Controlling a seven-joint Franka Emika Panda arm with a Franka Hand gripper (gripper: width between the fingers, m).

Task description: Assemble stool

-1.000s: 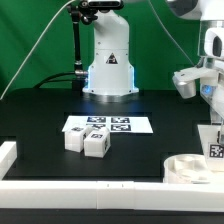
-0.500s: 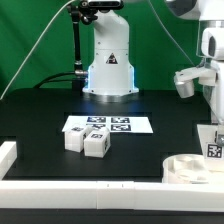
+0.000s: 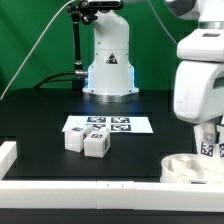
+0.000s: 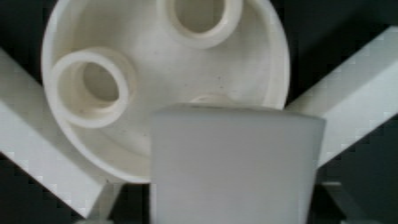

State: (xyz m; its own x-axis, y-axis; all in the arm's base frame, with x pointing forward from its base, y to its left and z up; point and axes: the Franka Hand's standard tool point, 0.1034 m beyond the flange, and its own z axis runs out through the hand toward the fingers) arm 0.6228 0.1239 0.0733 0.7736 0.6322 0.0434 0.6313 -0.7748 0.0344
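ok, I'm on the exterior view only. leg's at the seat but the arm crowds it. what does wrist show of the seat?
Observer: The seat shows two round sockets, both empty.
Operator: leg over either one?
Observer: No. The leg stands clear of both and covers another part of the seat; what lies beneath it is hidden.
Operator: leg's tag readable there?
Observer: No. Its face toward the wrist camera is plain white.
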